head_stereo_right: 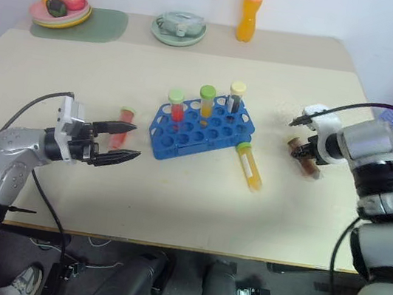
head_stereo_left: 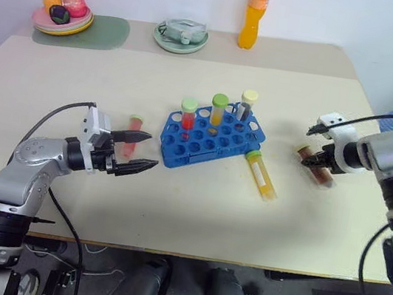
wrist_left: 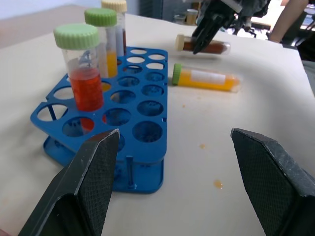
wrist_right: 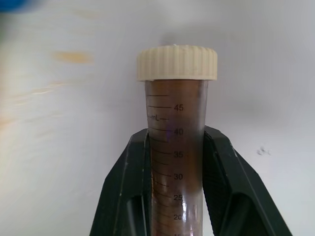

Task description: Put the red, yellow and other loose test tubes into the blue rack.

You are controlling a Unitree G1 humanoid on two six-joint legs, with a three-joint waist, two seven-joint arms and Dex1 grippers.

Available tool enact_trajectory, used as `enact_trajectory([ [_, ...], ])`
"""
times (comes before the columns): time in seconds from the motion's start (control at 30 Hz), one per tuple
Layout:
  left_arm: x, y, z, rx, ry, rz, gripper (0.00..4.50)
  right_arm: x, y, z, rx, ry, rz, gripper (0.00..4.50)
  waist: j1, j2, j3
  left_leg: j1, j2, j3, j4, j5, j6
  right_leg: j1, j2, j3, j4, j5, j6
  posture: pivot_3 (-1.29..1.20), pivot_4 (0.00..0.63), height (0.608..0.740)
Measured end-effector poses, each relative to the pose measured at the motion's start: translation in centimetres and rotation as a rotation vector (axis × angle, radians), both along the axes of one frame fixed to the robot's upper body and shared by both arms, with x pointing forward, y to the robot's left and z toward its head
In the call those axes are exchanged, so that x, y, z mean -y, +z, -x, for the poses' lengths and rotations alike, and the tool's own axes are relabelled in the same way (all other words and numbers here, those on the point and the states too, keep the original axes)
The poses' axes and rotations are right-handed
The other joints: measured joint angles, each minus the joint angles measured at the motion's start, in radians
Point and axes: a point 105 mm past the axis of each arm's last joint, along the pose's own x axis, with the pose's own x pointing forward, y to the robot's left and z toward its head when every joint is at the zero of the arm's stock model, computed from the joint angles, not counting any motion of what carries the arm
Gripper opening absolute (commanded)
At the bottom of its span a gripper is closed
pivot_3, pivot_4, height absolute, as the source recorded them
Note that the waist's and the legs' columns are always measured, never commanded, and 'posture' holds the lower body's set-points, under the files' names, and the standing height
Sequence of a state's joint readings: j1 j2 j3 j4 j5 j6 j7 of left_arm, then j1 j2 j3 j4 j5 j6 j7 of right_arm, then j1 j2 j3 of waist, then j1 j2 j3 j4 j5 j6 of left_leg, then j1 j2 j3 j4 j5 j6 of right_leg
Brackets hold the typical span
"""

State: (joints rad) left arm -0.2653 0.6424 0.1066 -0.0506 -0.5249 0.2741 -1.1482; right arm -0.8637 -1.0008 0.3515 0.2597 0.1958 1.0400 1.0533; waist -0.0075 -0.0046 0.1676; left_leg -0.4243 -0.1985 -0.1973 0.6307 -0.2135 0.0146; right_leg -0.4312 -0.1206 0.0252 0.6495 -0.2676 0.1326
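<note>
Over at the far left corner of the table [head_stereo_left: 170, 218] there's a plate of toy food [head_stereo_left: 62, 16] on a green mat, nothing to do with the job, just parked out of the way.

The left claw [head_stereo_left: 140, 152] hangs level above the table with its fingers spread wide and nothing between them. It points toward the rack, probably waiting its turn, because the red tube [head_stereo_left: 133, 134] lies on its side below the fingers, close to the rack's left end. Looks like an easy next grab for that arm.

The blue rack [head_stereo_left: 213, 139] sits mid-table, turned at an angle. Three tubes stand upright along its back row: a green-capped red one [head_stereo_left: 188, 114], a green-capped yellow one [head_stereo_left: 218, 110] and a cream-capped one [head_stereo_left: 247, 104]. They're vertical because the holes hold them that way. Most holes are free.

Just right of the rack's front corner, a yellow tube [head_stereo_left: 262, 174] with a green cap lies flat, loose, near the rack but not in it.

Further right, the right claw [wrist_right: 175, 169] points down at an angle and is clamped on the brown tube [wrist_right: 175, 147], both fingers pressed to its sides below the cream cap. The tube seems to be lying at table level, so the lift isn't done yet. Gripping below the cap leaves the bottom end free to drop into a hole.

Behind it all stand a bowl [head_stereo_left: 180, 36] and an orange bottle [head_stereo_left: 255, 16].
</note>
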Motion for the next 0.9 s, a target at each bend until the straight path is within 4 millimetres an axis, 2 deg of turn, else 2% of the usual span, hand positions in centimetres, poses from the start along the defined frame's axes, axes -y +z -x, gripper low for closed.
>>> enact_trajectory([
  [0.07, 0.0, -0.1, 0.0, -0.002, 0.002, 0.001, 3.72, -1.6, 0.7, 1.4, 0.042, 0.127, -0.054, 0.81, -0.002, 0.000, 0.000, 0.000, 0.000, 0.001, 0.000, 0.000, 0.000, 0.000, 0.000, 0.000, 0.000, 0.000, 0.000, 0.00, 0.150, 0.740],
  [0.17, 0.1, -0.1, 0.0, 0.000, -0.002, 0.007, 3.72, -5.2, 1.5, 3.5, 0.087, 0.290, -0.190, 0.81, -0.009, 0.000, 0.000, 0.001, 0.003, 0.004, 0.001, -0.003, 0.005, 0.000, 0.001, 0.001, 0.000, 0.003, -0.001, 0.00, 0.150, 0.740],
  [0.23, 0.2, -0.1, -0.1, -0.003, -0.003, 0.016, 3.72, -7.9, 2.3, 4.3, 0.212, 0.391, -0.284, 0.81, -0.006, 0.000, 0.000, 0.003, 0.005, 0.004, 0.001, -0.003, 0.005, 0.001, 0.002, 0.001, 0.000, 0.004, -0.001, 0.00, 0.150, 0.740],
  [0.4, 0.4, -0.2, -0.3, 0.012, 0.012, 0.038, 3.72, -13.1, 4.0, 4.2, 0.543, 0.455, -0.613, 0.81, -0.003, -0.001, -0.001, 0.005, 0.005, 0.004, 0.001, -0.002, 0.004, 0.004, 0.002, 0.002, 0.000, 0.005, -0.001, 0.00, 0.150, 0.740],
  [0.5, 0.3, -0.4, -0.5, 0.005, 0.023, 0.042, 3.72, -13.6, 4.7, 2.5, 0.775, 0.347, -0.632, 0.81, -0.002, -0.001, -0.001, 0.005, 0.004, 0.005, 0.001, 0.001, -0.002, 0.003, 0.002, 0.002, 0.000, 0.005, -0.001, 0.00, 0.150, 0.740],
  [0.63, 0.5, -0.4, -0.7, 0.010, 0.025, 0.056, 3.72, -12.9, 4.9, 0.3, 1.010, 0.155, -0.602, 0.81, -0.004, -0.001, -0.001, 0.007, 0.004, 0.005, 0.000, 0.002, -0.003, 0.004, 0.003, 0.002, 0.001, 0.005, -0.001, 0.00, 0.150, 0.740],
  [0.73, 0.5, -0.3, -1.0, 0.020, 0.037, 0.060, 3.72, -12.1, 3.9, -1.2, 1.103, 0.027, -0.574, 0.81, -0.005, -0.001, -0.001, 0.009, 0.004, 0.005, -0.001, 0.002, -0.004, 0.004, 0.004, 0.003, 0.001, 0.005, -0.001, 0.00, 0.150, 0.740],
  [0.9, 0.8, 0.3, -1.8, 0.036, 0.043, 0.095, 3.72, -11.8, 1.5, -2.4, 1.146, -0.056, -0.545, 0.81, -0.009, -0.001, -0.001, 0.011, 0.004, 0.005, -0.003, 0.003, -0.004, 0.004, 0.004, 0.003, 0.003, 0.005, -0.001, 0.00, 0.150, 0.740],
])
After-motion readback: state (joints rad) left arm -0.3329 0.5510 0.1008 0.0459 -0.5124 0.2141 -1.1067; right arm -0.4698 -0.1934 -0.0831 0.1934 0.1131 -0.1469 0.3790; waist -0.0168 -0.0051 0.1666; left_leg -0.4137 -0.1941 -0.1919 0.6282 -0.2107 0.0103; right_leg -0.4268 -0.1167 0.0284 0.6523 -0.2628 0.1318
